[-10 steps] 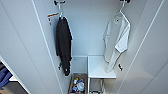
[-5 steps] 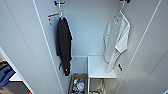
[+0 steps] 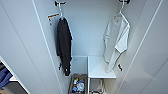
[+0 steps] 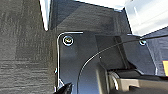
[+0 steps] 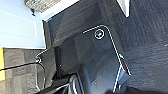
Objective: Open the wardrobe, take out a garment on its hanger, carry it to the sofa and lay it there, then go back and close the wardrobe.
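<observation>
Standing open, the wardrobe (image 3: pixel 85 37) took up the head view, both white doors swung wide to either side and the interior exposed. Inside was the black T-shirt (image 3: pixel 63 46), hung from a black hook (image 3: pixel 59 3) on the left inner wall. Opposite it the garment (image 3: pixel 116 43), a white short-sleeved T-shirt, hung on its hanger (image 3: pixel 121 11) from a hook high on the right inner wall, its hem trailing down to a white shelf (image 3: pixel 100 68) low in the cabinet. Beside that shelf sat a small open box (image 3: pixel 77 85) of mixed items. Neither gripper reached toward the garment in the head view, so nothing can be placed relative to a hand. Wrist views gave dark grey carpet (image 4: pixel 22 50) and robot hardware; state of either gripper's grasp could not be told.
</observation>
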### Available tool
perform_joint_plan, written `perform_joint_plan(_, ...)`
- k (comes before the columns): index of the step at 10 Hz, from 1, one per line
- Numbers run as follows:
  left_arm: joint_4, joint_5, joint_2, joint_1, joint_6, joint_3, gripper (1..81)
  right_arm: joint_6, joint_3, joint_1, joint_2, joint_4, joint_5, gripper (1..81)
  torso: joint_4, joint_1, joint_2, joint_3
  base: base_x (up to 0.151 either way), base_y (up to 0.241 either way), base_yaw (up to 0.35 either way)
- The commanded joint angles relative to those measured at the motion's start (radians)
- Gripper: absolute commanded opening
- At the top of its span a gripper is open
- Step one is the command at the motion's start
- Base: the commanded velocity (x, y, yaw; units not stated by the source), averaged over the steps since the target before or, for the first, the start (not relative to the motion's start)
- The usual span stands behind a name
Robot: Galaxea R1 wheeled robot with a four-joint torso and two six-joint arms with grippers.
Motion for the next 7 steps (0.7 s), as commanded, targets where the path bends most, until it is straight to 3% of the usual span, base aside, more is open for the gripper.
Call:
perform_joint_plan(1, 0.023, 0.172, 0.167, 0.017, 0.000, -0.204, 81.1, 0.006, -0.198, -0.080, 0.148, -0.097, -0.028, 81.1, 0.000, 0.000, 0.000, 0.000, 0.000, 0.000, 0.000)
perform_joint_plan(5, 0.137, 0.232, 0.294, 0.014, 0.004, -0.359, 81.1, 0.003, -0.537, -0.106, 0.415, -0.217, -0.089, 81.1, 0.000, 0.000, -0.001, 0.001, 0.000, 0.000, 0.000)
perform_joint_plan(7, 0.141, 0.234, 0.330, 0.014, 0.004, -0.394, 81.1, 0.003, -0.601, -0.122, 0.492, -0.217, -0.091, 81.1, 0.000, -0.001, -0.001, 0.001, 0.000, 0.000, 0.000)
